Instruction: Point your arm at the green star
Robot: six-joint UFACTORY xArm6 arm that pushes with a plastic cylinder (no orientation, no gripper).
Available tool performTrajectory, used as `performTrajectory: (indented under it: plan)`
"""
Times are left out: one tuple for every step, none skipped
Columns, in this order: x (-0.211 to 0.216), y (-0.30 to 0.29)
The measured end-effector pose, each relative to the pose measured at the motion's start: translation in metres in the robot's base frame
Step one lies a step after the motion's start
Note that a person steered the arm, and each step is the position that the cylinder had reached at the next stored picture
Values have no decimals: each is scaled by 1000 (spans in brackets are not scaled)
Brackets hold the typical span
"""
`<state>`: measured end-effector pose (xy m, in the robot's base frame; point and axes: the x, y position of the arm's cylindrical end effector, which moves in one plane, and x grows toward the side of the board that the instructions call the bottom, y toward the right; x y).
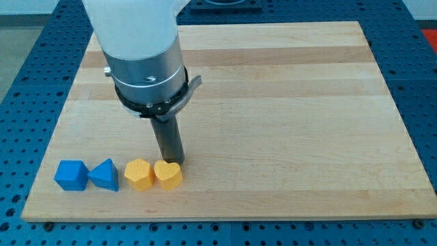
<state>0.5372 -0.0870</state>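
The biggest thing is the wooden board (273, 116). It is pale, smooth wood made of long strips, with soft lines running from the view's left to the view's right. It lies on a blue table (27, 61) full of little round holes in rows.

Next is the arm (140, 48). It comes down from the view's top, over the left part of the board. Its upper part is white and smooth. Below that is a shiny grey metal ring with a black band around it. A straight dark rod (167, 140) sticks down from the ring.

My tip (171, 162) is at the bottom of the rod. It sits just above the yellow heart (168, 174) in the view, so close that it seems to touch the heart's top edge, but I cannot tell for sure. There are no fingers on this arm, only the rod, so nothing is pinched or held.

Four small blocks sit in a row near the view's bottom left. They look like smooth plastic. From left to right they are a blue cube (71, 175), a blue triangle (104, 175), a yellow block with many flat sides (139, 173), and the yellow heart. The two yellow ones touch each other.

The green star does not show anywhere in the view.
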Motion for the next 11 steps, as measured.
performTrajectory:
  plan:
    - [0,0]
    - [-11,4]
    - [-60,-5]
    - [-103,-62]
    - [-136,-130]
    - [-179,-202]
    - [-194,-218]
    - [-227,-218]
    - [-279,-215]
    - [-324,-215]
    - [-345,-205]
